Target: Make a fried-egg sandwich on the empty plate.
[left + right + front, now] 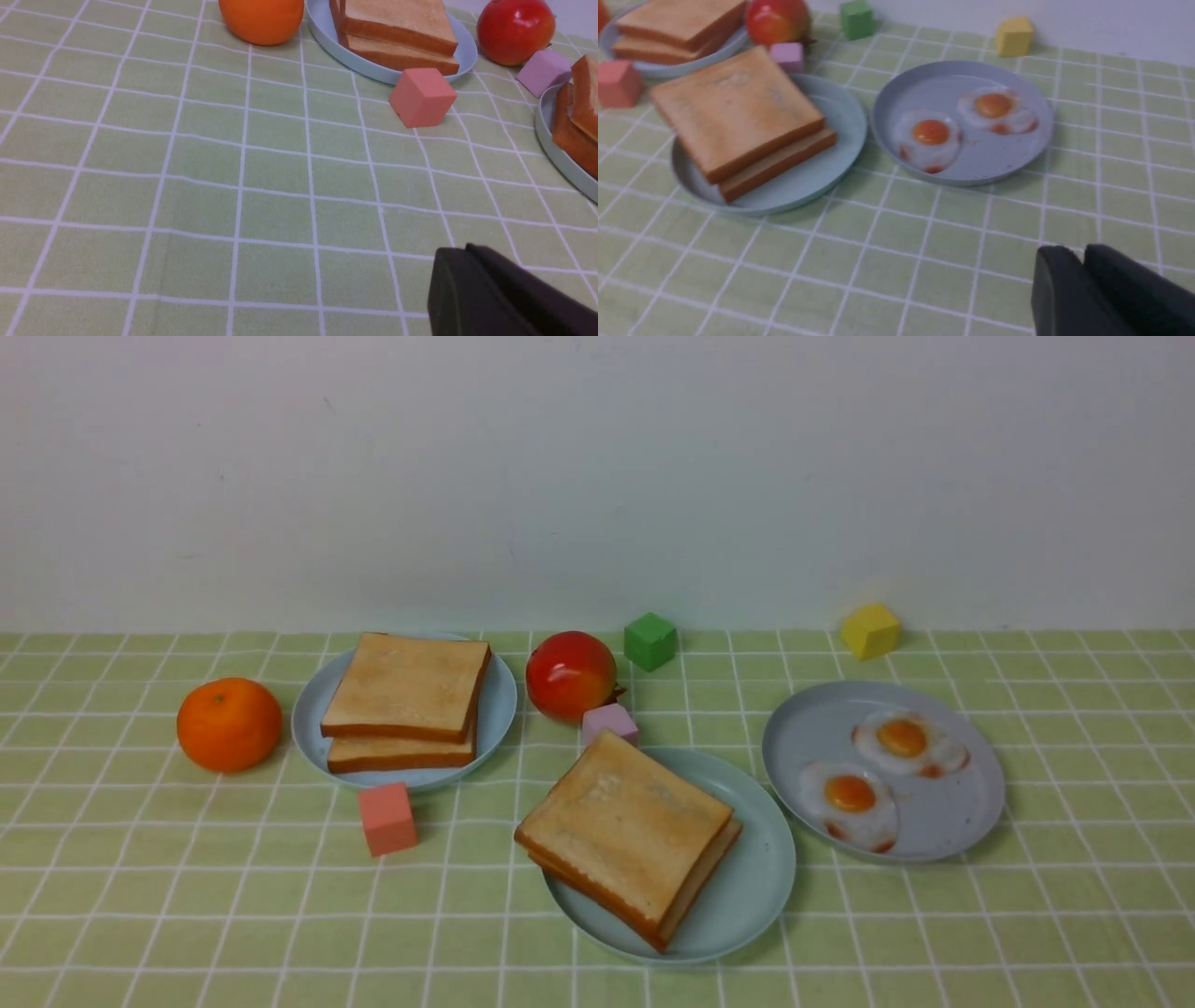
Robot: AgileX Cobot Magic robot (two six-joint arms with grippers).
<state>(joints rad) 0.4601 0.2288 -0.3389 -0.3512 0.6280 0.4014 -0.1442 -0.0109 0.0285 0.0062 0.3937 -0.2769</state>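
The pale mint plate sits at the centre front and carries two toast slices stacked askew. No egg shows between them. Two fried eggs lie on the greyish-blue plate to its right. Neither gripper appears in the front view. In the left wrist view my left gripper hangs over bare cloth, its fingers pressed together and empty. My right gripper hovers over the cloth in front of the egg plate, fingers together except for a small notch at the tips, holding nothing.
A light-blue plate at the back left holds two more toast slices. Around it are an orange, a red fruit, and salmon, lilac, green and yellow cubes.
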